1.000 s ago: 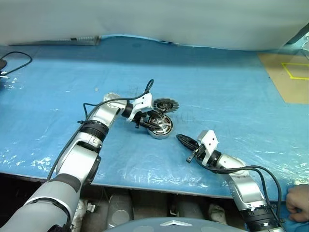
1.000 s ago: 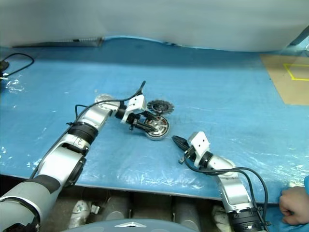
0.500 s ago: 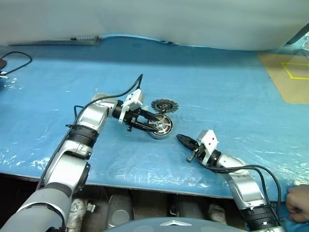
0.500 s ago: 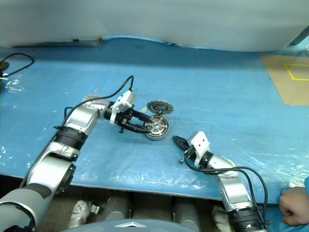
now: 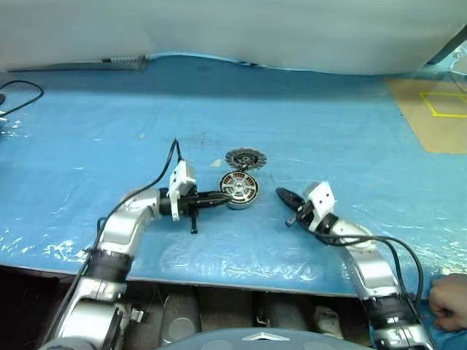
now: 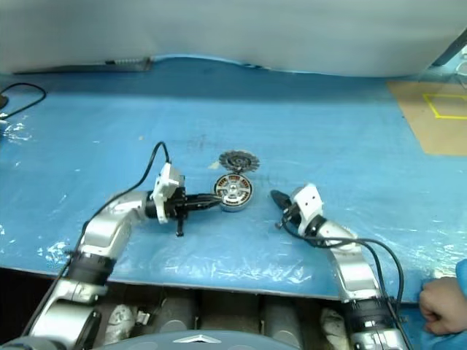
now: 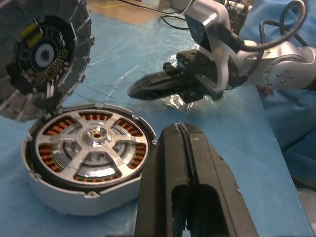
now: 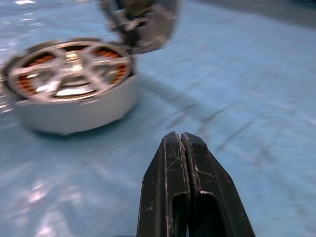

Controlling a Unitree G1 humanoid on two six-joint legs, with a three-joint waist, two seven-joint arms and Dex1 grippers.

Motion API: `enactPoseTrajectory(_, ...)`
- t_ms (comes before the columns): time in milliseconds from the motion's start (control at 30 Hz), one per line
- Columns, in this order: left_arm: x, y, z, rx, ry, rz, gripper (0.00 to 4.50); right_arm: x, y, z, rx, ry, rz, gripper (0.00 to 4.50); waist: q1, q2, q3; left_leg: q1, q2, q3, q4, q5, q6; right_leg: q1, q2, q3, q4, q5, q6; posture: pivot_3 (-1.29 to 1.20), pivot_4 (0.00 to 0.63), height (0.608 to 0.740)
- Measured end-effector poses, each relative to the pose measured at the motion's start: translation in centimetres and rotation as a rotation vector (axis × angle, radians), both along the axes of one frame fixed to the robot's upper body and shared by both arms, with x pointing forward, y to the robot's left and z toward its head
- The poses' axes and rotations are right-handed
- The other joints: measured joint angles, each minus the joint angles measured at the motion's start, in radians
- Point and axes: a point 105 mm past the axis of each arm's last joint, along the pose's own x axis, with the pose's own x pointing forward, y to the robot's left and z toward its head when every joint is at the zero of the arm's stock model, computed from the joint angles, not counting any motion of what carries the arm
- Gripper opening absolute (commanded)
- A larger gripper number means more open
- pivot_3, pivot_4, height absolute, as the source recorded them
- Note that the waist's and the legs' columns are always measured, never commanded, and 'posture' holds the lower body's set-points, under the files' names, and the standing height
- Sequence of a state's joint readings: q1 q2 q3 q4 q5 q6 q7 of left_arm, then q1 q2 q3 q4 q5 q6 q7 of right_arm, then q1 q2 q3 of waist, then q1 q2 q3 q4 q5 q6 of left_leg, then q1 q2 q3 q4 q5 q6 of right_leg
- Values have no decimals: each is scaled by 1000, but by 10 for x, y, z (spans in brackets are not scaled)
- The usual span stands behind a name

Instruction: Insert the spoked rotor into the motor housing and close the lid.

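Note:
The motor housing stands mid-table on the blue sheet. The spoked rotor sits inside it, silver spokes up, with copper windings showing between them. The lid, toothed at its edge, rests just behind the housing, by its rim; the left wrist view shows its dark inner face. My left gripper points at the housing's left side, a little short of it, shut and empty. My right gripper lies low to the housing's right, a short gap away, also shut and empty.
A black cable loops at the far left. A tan board with yellow tape lies at the back right. A person's hand rests at the table's front right corner. The front edge runs close below both arms.
My left gripper drew back from over the housing to its left side and shut, leaving the rotor in the housing. My right gripper moved forward and to the right, a little farther from the housing.

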State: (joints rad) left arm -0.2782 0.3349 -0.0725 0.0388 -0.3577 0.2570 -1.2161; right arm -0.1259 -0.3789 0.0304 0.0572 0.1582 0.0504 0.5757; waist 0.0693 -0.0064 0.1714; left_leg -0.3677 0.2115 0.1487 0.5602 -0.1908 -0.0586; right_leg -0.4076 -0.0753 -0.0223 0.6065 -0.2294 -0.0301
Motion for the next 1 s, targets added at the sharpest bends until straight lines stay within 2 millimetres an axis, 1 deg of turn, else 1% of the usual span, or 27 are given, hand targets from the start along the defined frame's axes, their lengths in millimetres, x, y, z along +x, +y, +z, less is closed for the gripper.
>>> enactPoseTrajectory(100,-10,1,-7,-47,18,70,21,23,-8,5,-19,2,-68,0,-2,1,0,0,1,0,0,0,0,0,1,0,0,0,0,0,150,740)
enactPoseTrajectory(167,-15,4,-9,-79,18,109,21,39,-6,10,-18,3,-90,0,-6,1,0,0,1,1,0,0,0,0,1,0,0,0,0,0,150,740)
enactPoseTrajectory(233,-20,9,-14,-87,22,150,21,57,2,18,-22,3,-86,0,-15,2,0,0,1,1,0,0,0,-1,1,0,0,0,0,0,150,740)
enactPoseTrajectory(333,-24,13,-21,-78,-8,189,21,76,16,33,-17,-13,-42,0,-22,2,0,-1,1,1,0,0,0,-1,1,0,0,0,0,0,150,740)
enactPoseTrajectory(467,-23,10,-24,-36,-119,225,21,90,38,51,-3,-9,71,0,-24,2,0,-1,1,1,1,1,2,-1,1,0,1,0,0,0,150,740)
enactPoseTrajectory(533,-24,7,-23,-36,-137,225,21,91,51,59,14,-3,156,0,-26,3,0,-1,2,1,1,2,3,-1,1,0,1,0,0,0,150,740)
enactPoseTrajectory(600,-24,5,-23,-34,-138,226,21,88,61,66,32,4,242,0,-25,3,0,-1,2,1,1,2,3,-1,1,0,2,0,0,0,150,740)
enactPoseTrajectory(700,-22,2,-21,-25,-124,223,21,80,69,66,72,52,352,0,-23,3,0,-1,2,1,2,1,5,-1,1,0,2,0,-1,0,150,740)
enactPoseTrajectory(767,-15,0,-15,-27,-113,231,21,69,74,68,114,100,450,0,-21,3,0,-1,3,1,3,0,7,-1,2,0,3,0,-1,0,150,740)
enactPoseTrajectory(867,-8,-4,-1,-38,-133,232,21,57,76,72,141,131,531,0,-21,3,0,-1,3,1,4,0,7,-1,2,0,4,0,-1,0,150,740)
enactPoseTrajectory(900,-8,-5,0,-41,-128,233,21,54,75,72,145,139,547,0,-21,3,0,-1,3,1,4,0,7,-1,2,0,4,0,-1,0,150,740)
enactPoseTrajectory(1000,-6,-7,0,-35,-100,232,21,40,72,62,134,184,584,0,-20,3,0,-1,4,1,4,0,7,-1,2,0,4,0,-2,0,150,740)
